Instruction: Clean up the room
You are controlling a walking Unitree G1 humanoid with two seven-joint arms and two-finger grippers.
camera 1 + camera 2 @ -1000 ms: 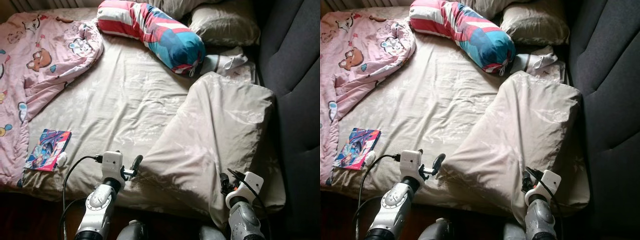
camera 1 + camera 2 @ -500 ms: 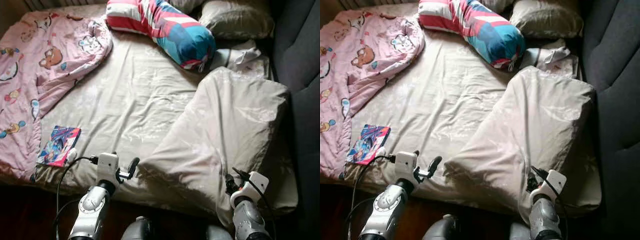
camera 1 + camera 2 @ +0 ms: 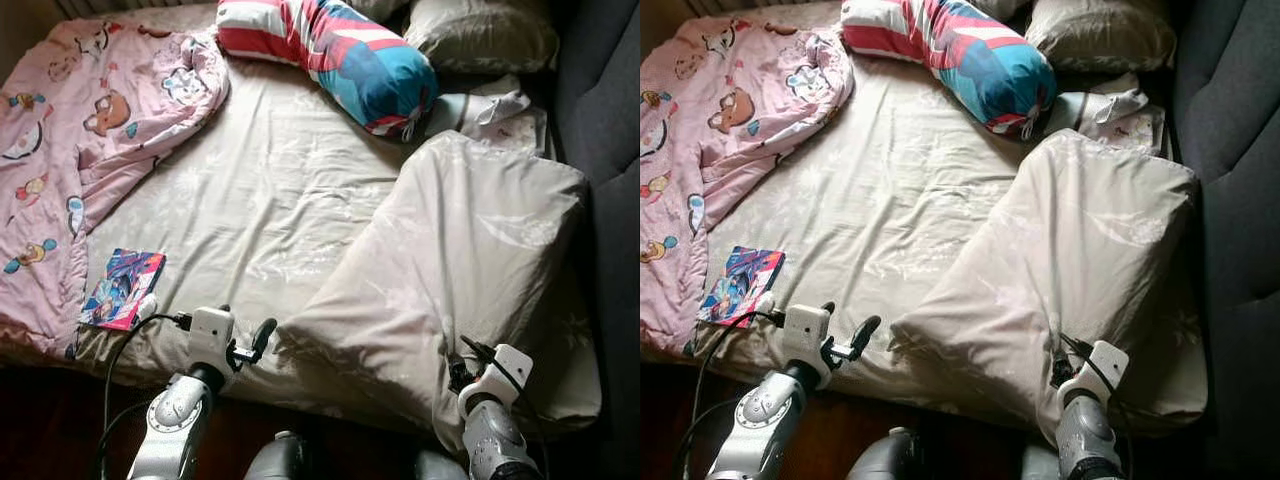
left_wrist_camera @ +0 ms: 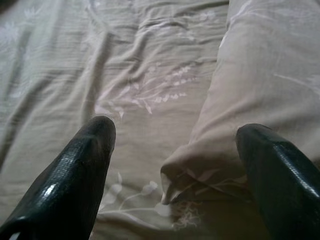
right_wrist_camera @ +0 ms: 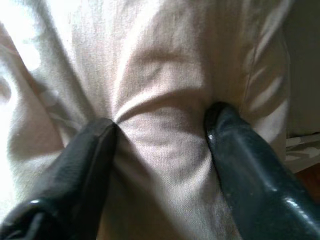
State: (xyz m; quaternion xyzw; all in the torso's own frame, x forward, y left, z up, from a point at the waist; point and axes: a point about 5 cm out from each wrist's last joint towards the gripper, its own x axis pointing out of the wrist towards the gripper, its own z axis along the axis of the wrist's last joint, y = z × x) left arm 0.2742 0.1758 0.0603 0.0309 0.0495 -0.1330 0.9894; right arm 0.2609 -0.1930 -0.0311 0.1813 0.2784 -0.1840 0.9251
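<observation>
- Bed with a wrinkled beige sheet [image 3: 260, 200] printed with pale sprigs; a dark padded headboard [image 3: 610, 120] runs along its right edge.
- Large beige pillow [image 3: 460, 270] lies at the bed's near right corner, one corner pointing toward the middle of the near edge.
- Right gripper [image 5: 160, 145] sits at the pillow's near edge. Fingers spread, both tips [image 5: 95, 145] pressed into the fabric, a fold bunched between them; whether it is truly pinched I cannot tell.
- Left gripper [image 4: 175, 150] is at the near edge of the bed, just beside the pillow's pointed corner. Jaws wide apart, nothing between them but sheet and that corner; fingers [image 4: 85, 165] not touching the pillow.
- Black cable [image 3: 125, 360] loops from the left wrist down over the bed edge.
- Colourful thin book [image 3: 123, 289] lies flat near the near left corner, partly on the pink blanket's edge.
- Pink cartoon-print blanket [image 3: 90, 130] is heaped along the left edge up to the far left corner.
- Red, white and blue striped bolster [image 3: 330, 50] lies across the far edge, with a grey-beige pillow [image 3: 480, 35] at the far right corner.
- Crumpled white cloth [image 3: 490, 105] lies between bolster and big pillow.
</observation>
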